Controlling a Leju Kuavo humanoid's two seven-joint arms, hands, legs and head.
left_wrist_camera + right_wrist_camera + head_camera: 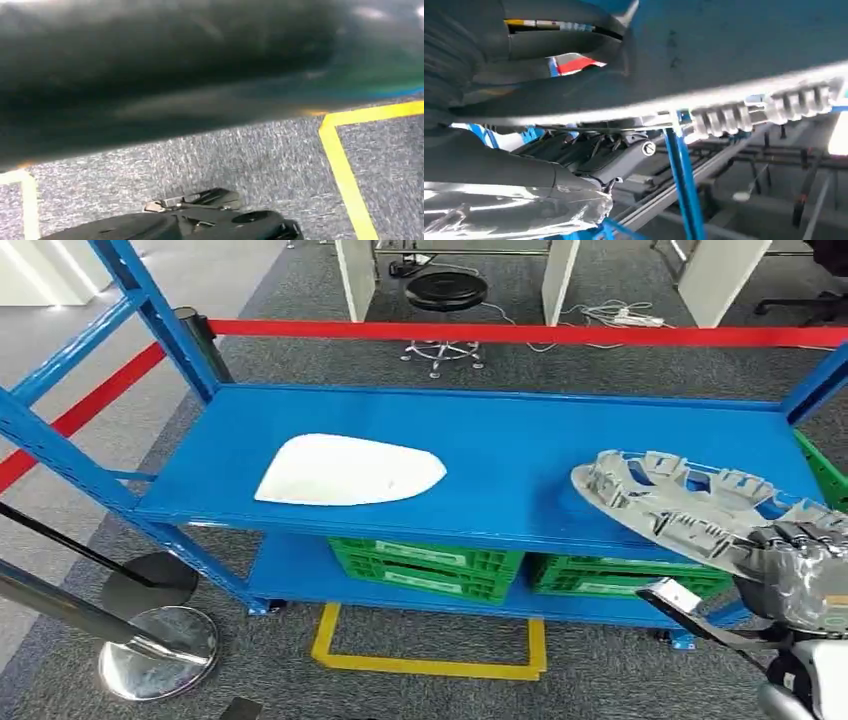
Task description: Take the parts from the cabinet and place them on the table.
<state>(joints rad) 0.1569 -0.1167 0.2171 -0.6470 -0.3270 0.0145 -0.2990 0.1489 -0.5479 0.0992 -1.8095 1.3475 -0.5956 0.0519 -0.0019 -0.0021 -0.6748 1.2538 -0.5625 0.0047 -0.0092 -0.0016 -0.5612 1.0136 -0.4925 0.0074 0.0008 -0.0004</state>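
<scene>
- The grey ribbed part (690, 505), a flat, rounded panel with clips along its rim, is in the grip of the right robot hand (805, 565). In the head view it hangs over the front right corner of the blue shelf (520, 455), tilted, with its far edge above the shelf surface and its near edge at the hand.
- In the right wrist view the same grey ribbed part (744, 120) runs across the picture as a pale edge with a row of clips. The thick thumb of the right robot hand (499, 165) lies along one face and darker fingers along the other, so the hand is closed on the part's edge.
- The part's long axis runs from the hand away to the robot's left and forward, across the shelf corner. It looks lifted rather than resting, though whether its far edge touches the shelf I cannot tell.
- The white part (350, 472), a smooth teardrop-shaped shell, lies flat on the shelf well to the left of the held part, its long axis roughly along the shelf's front edge. It is the likely next pick, and the left side is nearer to it.
- The left wrist view looks down at grey carpet and yellow floor tape (345, 170); whether the left robot hand is open or closed cannot be told.
- Green crates (430, 565) sit on the lower shelf.
- The desk where the part belongs is not among these things, so a turn away from the shelf seems needed next.
</scene>
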